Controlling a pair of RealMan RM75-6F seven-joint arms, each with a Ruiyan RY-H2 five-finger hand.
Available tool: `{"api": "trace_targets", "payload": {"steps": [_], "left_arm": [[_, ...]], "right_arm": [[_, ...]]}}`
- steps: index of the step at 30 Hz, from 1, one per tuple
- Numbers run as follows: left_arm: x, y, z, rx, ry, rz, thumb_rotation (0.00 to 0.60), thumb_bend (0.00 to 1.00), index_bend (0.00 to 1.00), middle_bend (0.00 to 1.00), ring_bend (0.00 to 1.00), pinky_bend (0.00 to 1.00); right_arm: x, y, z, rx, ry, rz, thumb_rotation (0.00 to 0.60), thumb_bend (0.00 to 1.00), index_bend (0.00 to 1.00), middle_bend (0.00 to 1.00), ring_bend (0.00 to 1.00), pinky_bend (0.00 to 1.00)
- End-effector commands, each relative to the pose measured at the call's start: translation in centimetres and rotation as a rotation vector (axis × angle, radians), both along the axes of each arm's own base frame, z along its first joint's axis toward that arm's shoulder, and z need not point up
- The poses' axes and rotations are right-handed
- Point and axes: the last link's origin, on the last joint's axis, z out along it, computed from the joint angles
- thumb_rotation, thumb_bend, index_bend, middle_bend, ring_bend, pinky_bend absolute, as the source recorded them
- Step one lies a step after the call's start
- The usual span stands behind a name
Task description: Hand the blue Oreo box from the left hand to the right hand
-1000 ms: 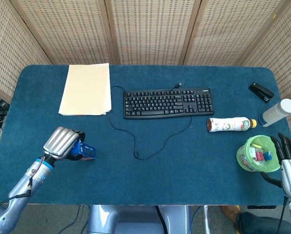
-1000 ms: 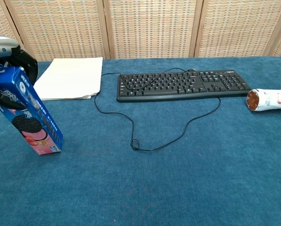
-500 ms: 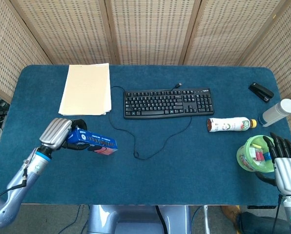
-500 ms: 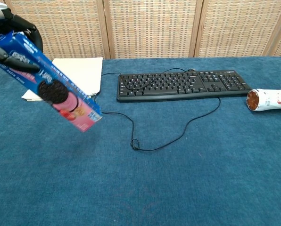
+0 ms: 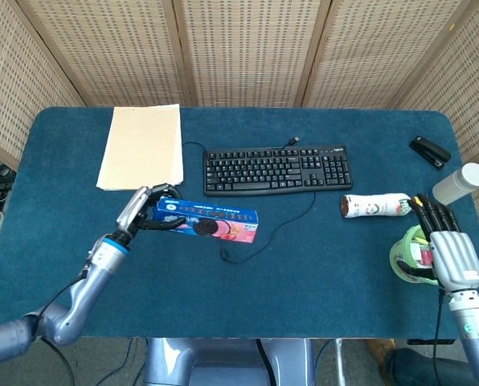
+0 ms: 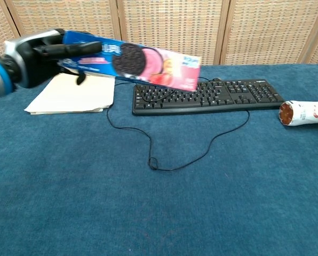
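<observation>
My left hand (image 5: 141, 211) (image 6: 44, 55) grips one end of the blue Oreo box (image 5: 208, 223) (image 6: 133, 58). The box is lifted off the table and lies nearly level, its pink end pointing toward the right. In the chest view it hangs in front of the keyboard's left part. My right hand (image 5: 446, 247) hovers far off at the table's right edge, over a green cup, fingers spread and holding nothing. It does not show in the chest view.
A black keyboard (image 5: 277, 169) with a looping cable (image 5: 247, 241) lies mid-table. A stack of paper (image 5: 141, 145) is at the back left. A lying bottle (image 5: 378, 205), green cup (image 5: 412, 256), white cylinder (image 5: 460, 184) and stapler (image 5: 429, 150) crowd the right side.
My left hand lifted the box from standing on the table, swung it level and carried it rightward toward the centre. My right hand moved inward over the green cup.
</observation>
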Motion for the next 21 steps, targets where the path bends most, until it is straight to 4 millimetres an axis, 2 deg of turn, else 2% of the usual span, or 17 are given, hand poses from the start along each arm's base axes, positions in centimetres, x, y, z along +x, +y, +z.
{"api": "trace_targets", "payload": {"steps": [1,13,17,21], "left_arm": [[1.8,0.7,-1.8,-0.036,-0.058,0.021,0.600,0.36,0.75,0.63,0.63,0.69],[5.6,0.7,-4.9,-0.137,-0.176,0.082,0.600,0.36,0.77,0.64,0.63,0.69],[6.9,0.5,-6.5,-0.161,-0.218,0.107,0.600,0.36,0.77,0.64,0.63,0.69],[7.4,0.4,-7.5,-0.168,-0.221,0.116,0.600,0.37,0.77,0.64,0.63,0.69]], "right_arm": [[1.2,-0.6,-0.5,0.016,-0.007,0.024,0.600,0.00,0.03,0.00,0.00,0.00],[6.5,-2.7,-2.0,0.111,-0.032,0.105,0.600,0.00,0.02,0.00,0.00,0.00],[9.3,-4.2,-3.2,0.176,-0.046,0.145,0.600,0.00,0.01,0.00,0.00,0.00],[10.4,-4.9,-3.6,0.223,-0.073,0.135,0.600,0.00,0.00,0.00,0.00,0.00]]}}
